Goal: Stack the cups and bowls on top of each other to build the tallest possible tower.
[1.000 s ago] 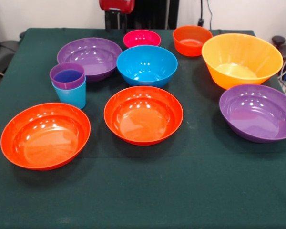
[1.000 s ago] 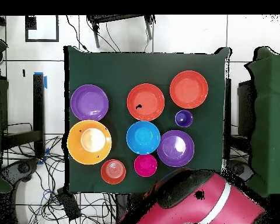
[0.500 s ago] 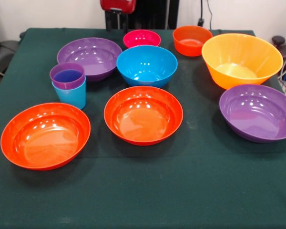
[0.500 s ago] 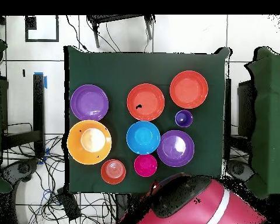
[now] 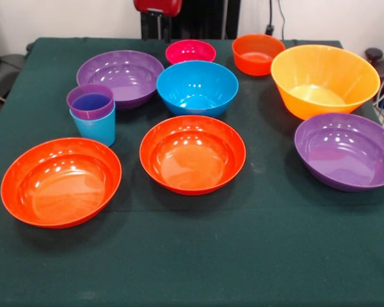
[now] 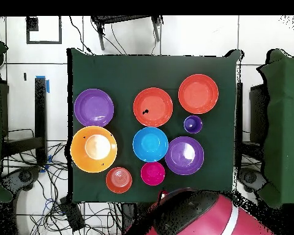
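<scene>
The purple cup (image 5: 89,102) sits nested in the light blue cup (image 5: 97,130) at the left; from above it shows as the purple cup (image 6: 193,124). Around them stand separate bowls: pink (image 5: 190,51), small orange (image 5: 257,54), blue (image 5: 197,86), two orange-red (image 5: 192,153) (image 5: 61,181), two purple (image 5: 120,77) (image 5: 345,150) and a large yellow-orange one (image 5: 325,80). Only the two nested cups are stacked. My gripper (image 5: 157,7) shows as a red and black end at the top edge, behind the pink bowl and holding nothing that I can see.
The dark green cloth table (image 5: 198,256) carries everything. In the overhead view the red arm (image 6: 198,214) hangs over the table's bottom edge near the pink bowl (image 6: 152,173). Cables and floor tiles surround the table, and green-covered tables (image 6: 284,122) stand at both sides.
In the overhead view the red arm has barely moved at the bottom edge. The cups and bowls have not moved.
</scene>
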Robot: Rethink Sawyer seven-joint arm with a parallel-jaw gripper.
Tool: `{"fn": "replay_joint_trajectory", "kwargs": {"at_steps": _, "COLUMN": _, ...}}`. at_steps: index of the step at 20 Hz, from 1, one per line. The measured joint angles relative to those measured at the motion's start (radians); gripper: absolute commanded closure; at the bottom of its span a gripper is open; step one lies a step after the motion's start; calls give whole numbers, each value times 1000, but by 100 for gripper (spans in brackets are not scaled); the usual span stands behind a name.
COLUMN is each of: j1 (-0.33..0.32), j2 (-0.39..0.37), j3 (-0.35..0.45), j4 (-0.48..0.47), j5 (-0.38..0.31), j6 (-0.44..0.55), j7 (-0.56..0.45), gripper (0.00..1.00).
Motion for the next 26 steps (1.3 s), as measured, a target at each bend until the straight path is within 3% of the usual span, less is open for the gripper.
{"fn": "replay_joint_trajectory", "kwargs": {"at_steps": 14, "j1": 12, "j2": -58, "j3": 10, "j4": 0, "j5": 0, "j6": 74, "j7": 0, "gripper": 0}}
{"fn": "replay_joint_trajectory", "kwargs": {"at_steps": 26, "j1": 46, "j2": -99, "j3": 63, "j4": 1, "j5": 13, "j6": 80, "j7": 0, "gripper": 0}}
